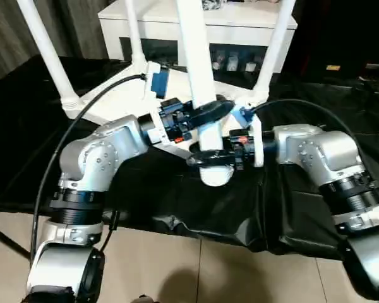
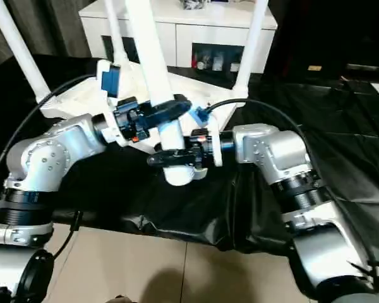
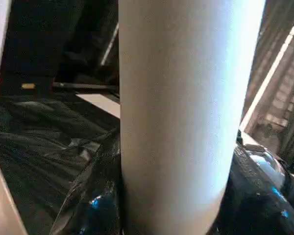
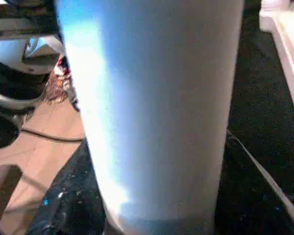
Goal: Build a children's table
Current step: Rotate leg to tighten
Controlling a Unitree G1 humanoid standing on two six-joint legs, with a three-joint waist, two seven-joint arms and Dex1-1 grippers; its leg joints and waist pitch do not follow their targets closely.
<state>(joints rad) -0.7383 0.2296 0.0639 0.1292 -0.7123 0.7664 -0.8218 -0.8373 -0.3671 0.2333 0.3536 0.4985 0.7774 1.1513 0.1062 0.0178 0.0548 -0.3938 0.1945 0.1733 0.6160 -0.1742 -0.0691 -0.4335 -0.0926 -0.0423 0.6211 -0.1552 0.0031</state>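
Both hands grip the near leg point(image 1: 199, 69) held above the upturned tabletop's point(image 1: 114, 101) front corner socket point(image 1: 216, 172): left hand point(image 1: 205, 113) above, right hand point(image 1: 205, 158) lower. Uneven pushing could tilt the leg, jamming it or sliding the tabletop off the black sheet point(image 1: 196, 202)

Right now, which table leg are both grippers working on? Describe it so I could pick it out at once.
Start at the white tabletop lying upside down on the black cloth. Above its near corner, closest to the robot, is the thickest-looking leg, with the left gripper around it above the right gripper. The other three legs stand at the farther corners, untouched.
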